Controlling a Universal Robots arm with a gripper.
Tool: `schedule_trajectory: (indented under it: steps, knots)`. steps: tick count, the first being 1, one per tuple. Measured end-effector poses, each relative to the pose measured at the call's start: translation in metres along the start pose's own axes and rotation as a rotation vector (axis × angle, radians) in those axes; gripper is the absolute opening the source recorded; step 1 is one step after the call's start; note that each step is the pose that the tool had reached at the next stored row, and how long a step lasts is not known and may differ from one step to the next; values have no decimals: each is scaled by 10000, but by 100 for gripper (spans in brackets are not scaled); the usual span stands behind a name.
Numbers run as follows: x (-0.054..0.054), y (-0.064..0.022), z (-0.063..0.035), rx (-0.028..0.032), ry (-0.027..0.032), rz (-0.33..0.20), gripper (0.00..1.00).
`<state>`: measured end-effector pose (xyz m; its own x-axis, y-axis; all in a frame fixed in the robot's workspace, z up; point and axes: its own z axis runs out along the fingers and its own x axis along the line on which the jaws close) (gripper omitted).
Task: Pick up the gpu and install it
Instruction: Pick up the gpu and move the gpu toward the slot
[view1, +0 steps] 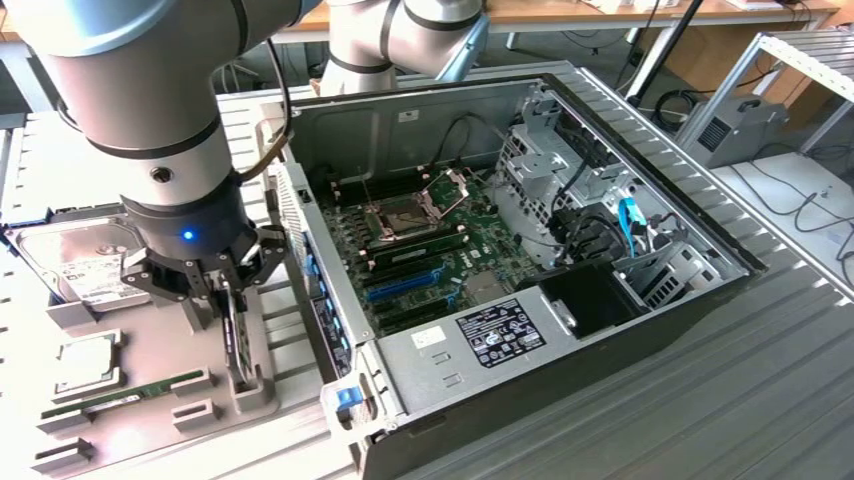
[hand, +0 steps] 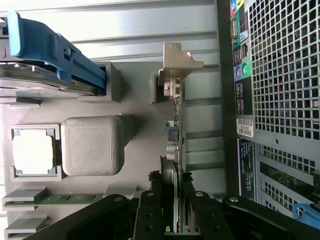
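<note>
The gpu (view1: 239, 338) stands on edge in a slot of the grey holder tray (view1: 254, 395), at the exterior view's left beside the open computer case (view1: 641, 330). In the wrist view the gpu (hand: 176, 127) shows edge-on, a thin green card with its silver end bracket (hand: 176, 60) at the far end. My gripper (view1: 227, 292) hangs straight over it, and its black fingers (hand: 150, 202) press against both faces of the card. The gripper (hand: 171, 200) is shut on the gpu, whose lower edge still rests in the holder.
On the tray lie a hard drive (view1: 78, 268) in a blue carrier (hand: 55, 50), a CPU (view1: 86, 362) and a memory stick (view1: 127, 392). The case lies open with its motherboard (view1: 441, 225) and blue slots (view1: 400, 286) exposed. Its perforated rear panel (hand: 285, 85) is close beside the card.
</note>
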<state>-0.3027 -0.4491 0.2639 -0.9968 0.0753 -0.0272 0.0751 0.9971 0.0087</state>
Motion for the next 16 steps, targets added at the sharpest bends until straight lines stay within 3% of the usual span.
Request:
schedule_trajectory:
  steps: [16]
  knots:
    - [-1,0,-43,0,0,0,26]
